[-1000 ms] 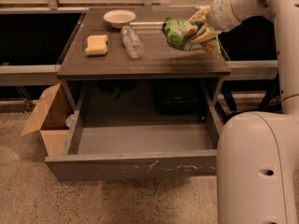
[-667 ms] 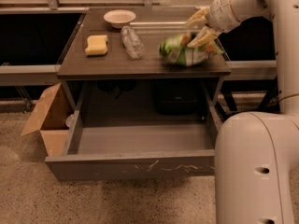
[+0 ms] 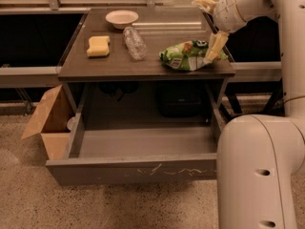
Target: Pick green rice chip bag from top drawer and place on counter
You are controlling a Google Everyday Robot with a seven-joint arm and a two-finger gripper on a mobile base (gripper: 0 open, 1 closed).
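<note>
The green rice chip bag point(image 3: 187, 56) lies flat on the counter point(image 3: 114, 65) near its right front corner. My gripper point(image 3: 208, 28) is open just right of the bag. Its lower finger point(image 3: 214, 44) hangs down against the bag's right end and the upper finger point(image 3: 204, 4) points away over the counter's back edge. The gripper holds nothing. The top drawer point(image 3: 133, 168) is pulled fully out below the counter and its inside shows dark items at the back.
A yellow sponge point(image 3: 98, 46), a clear plastic bottle point(image 3: 134, 43) lying on its side and a white bowl point(image 3: 121, 18) are on the counter's left and middle. A brown cardboard box point(image 3: 47, 120) stands on the floor left of the drawer. My white base point(image 3: 259, 171) is at the right front.
The gripper opened above the counter and let the bag go onto its surface. The bag now lies flat.
</note>
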